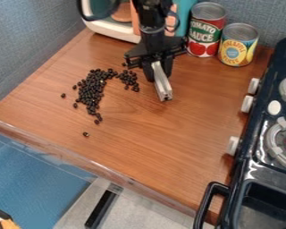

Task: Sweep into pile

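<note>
The sweeping was in hand but unfinished: the black beans lay on the tabletop in a ragged, bent band, with a smaller clump at its upper right end and a trail of loose ones running toward the front edge. One stray bean sat well apart below the band, another off to its left in the view.

The claw was closed on a pale, narrow bar that slanted down to the right of the beans—its lower end beside them, touching none. The next move, I judged, called for setting the bar's side behind the small clump and pushing it left into the main mass, then drawing the strays in.

Two cans, one red and green, one yellow and blue, stood behind to the right, and the toy stove bordered the right side. Neither blocked that stroke—though a hard push could have scattered beans toward the front edge.
</note>
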Motion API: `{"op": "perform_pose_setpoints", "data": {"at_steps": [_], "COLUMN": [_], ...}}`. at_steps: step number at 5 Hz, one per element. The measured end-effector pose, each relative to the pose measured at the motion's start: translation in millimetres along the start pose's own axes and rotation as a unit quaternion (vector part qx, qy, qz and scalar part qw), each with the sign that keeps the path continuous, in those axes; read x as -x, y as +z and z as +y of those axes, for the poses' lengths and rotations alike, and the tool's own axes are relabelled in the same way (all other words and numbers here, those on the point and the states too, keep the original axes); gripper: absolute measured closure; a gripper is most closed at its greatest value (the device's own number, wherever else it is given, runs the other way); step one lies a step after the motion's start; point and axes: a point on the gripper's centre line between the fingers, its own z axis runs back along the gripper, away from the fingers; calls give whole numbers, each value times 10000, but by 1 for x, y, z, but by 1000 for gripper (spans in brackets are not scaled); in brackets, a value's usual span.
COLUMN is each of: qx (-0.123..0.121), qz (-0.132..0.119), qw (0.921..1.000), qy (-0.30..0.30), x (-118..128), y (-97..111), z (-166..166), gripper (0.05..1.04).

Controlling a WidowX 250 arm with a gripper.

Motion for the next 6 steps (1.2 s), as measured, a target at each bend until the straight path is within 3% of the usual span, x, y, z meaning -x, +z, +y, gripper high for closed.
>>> {"op": "perform_pose_setpoints", "data": {"at_steps": [3,6], "qx": [-406,-540], "qz": [-82,-85], "qw": [9990,9982], "qy": [175,251], "x": [-4,-7], "y": [-7,2], "z": [29,66], "gripper": [705,705]}}
